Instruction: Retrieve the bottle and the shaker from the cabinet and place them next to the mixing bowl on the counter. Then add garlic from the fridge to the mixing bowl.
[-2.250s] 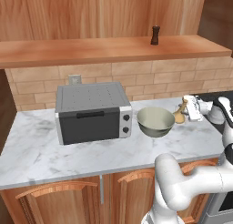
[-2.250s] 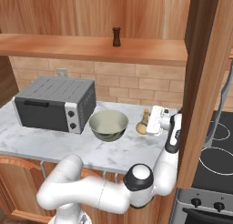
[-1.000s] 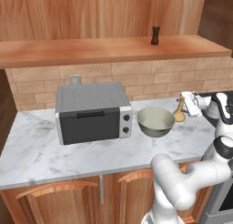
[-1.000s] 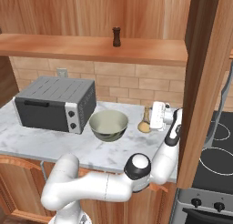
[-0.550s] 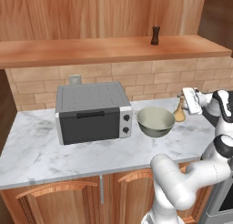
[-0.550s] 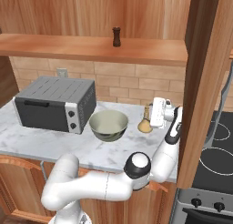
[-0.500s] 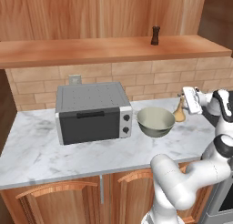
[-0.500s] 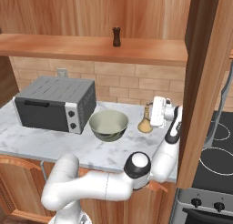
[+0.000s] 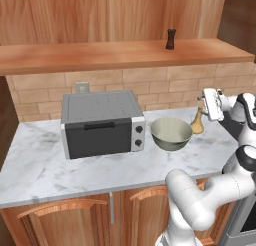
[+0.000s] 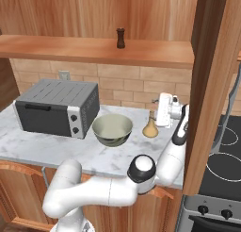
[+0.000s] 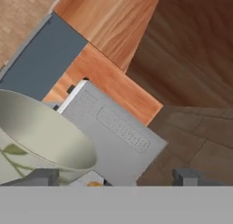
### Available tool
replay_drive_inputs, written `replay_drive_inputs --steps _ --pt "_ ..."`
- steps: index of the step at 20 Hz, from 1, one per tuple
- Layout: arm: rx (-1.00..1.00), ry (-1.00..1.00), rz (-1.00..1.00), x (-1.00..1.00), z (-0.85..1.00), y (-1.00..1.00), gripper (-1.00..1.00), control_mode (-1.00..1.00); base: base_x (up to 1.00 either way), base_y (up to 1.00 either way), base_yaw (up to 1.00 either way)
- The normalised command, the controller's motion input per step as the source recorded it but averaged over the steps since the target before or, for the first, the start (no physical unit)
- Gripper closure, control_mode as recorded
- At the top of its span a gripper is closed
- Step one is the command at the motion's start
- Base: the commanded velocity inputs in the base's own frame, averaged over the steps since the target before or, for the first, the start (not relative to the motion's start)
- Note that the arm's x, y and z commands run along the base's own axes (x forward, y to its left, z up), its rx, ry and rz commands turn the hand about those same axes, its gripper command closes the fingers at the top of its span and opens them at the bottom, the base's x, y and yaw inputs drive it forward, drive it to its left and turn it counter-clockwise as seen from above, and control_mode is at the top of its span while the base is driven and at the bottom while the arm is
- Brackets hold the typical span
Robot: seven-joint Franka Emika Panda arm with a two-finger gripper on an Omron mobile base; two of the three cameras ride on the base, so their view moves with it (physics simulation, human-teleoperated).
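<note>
A white robot arm's claw [image 9: 213, 103] hangs spread wide and empty just above a tan, pear-shaped bottle [image 9: 198, 124] standing upright on the white marble desk [image 9: 40, 165], just beside the pale green ceramic mixing bowl [image 9: 171, 133]. That spot fits the task's call for the bottle to sit next to the bowl, so this step looks done. The small dark shaker [image 9: 171, 39] stands on the long wooden shelf [image 9: 90, 55] above, untouched and likely the next pickup. A grey toaster oven [image 9: 102, 122] sits left of the bowl. The garlic is not visible. No brand names, labels or legible writing appear on any item.
</note>
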Motion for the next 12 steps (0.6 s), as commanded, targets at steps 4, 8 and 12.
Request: replay_drive_inputs --steps 4,8,12 --pt "-0.02 -0.15 -0.06 -0.46 0.24 -0.16 -1.00 -1.00 0.00 0.00 0.00" --pt "-0.01 -0.15 -0.09 -0.61 0.21 -0.22 -1.00 -1.00 0.00 0.00 0.00" --pt "-0.07 -0.22 -0.09 -0.75 0.24 -0.05 -1.00 -1.00 0.00 0.00 0.00"
